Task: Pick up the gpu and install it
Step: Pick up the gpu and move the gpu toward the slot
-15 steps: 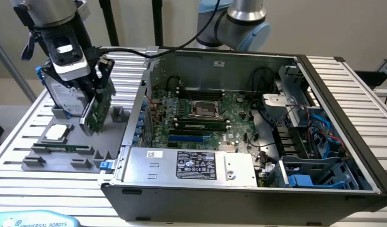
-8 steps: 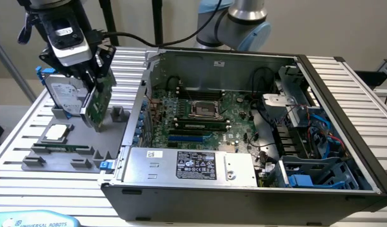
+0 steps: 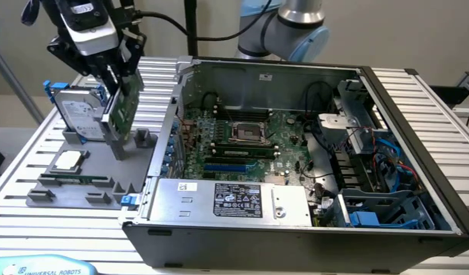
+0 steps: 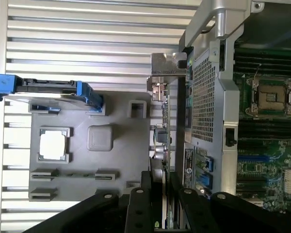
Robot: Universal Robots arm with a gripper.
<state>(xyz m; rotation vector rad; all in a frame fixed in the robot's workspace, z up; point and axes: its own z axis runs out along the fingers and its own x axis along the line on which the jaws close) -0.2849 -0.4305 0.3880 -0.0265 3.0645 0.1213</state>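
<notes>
Starting with the exterior view, we see the gripper [image 3: 118, 73] outside the computer case [image 3: 296, 229], just beyond its side wall on the exterior view's left. Its jaws are clamped on the top edge of the gpu [image 3: 126, 109]. The card hangs on edge over the grey tray [image 3: 89, 197] beside the case, near the hard drive [image 3: 75, 117]. We judge the pickup done or nearly so, though we cannot tell whether the lower edge clears the tray. Installing remains: the card is outside the case, apart from the motherboard [image 3: 254, 140]. In the wrist view, the card shows edge-on. Its long axis runs alongside the case wall [image 4: 203, 97], with the bracket [image 4: 167, 65] at the end away from the fingers [image 4: 145, 194].
</notes>
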